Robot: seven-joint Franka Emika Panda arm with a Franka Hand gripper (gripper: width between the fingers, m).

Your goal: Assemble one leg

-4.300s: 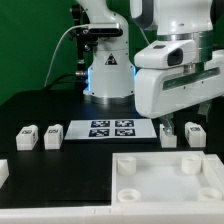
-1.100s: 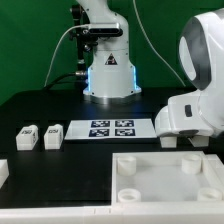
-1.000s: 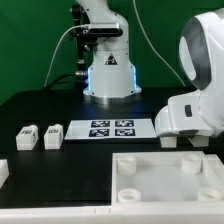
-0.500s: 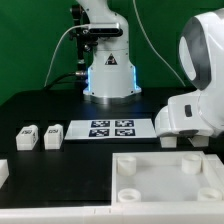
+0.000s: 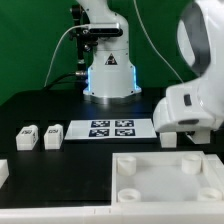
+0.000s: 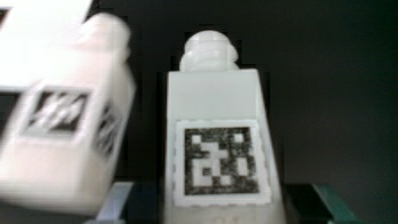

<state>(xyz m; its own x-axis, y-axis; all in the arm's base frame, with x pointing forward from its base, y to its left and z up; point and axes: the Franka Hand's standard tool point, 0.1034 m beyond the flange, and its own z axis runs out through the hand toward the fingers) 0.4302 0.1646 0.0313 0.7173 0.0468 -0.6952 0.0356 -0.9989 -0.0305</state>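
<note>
My fingers [image 6: 125, 203] flank one leg [image 6: 217, 120] and grip it. A second leg [image 6: 63, 110] is just beside it. Four legs in all: these two right, two left [image 5: 27, 137] [image 5: 52, 135]. Black table [image 5: 40, 105], one panel [image 5: 160, 162] near, marker board [image 5: 110, 128] beyond, green wall behind.

- counter [image 5: 40, 105]: was black, plain
- leg [image 6: 217, 130]: was white, with a square tag of blocky black-and-white cells on its face
- second leg [image 6: 63, 110]: was white with the same kind of tag, blurred
- marker board [image 5: 111, 128]: was white, with four black-patterned square tags
- panel [image 5: 160, 165]: was plain white
- arm housing [image 5: 195, 105]: was white
- base [image 5: 108, 75]: glowed pale blue
- backdrop [image 5: 30, 40]: was green
</note>
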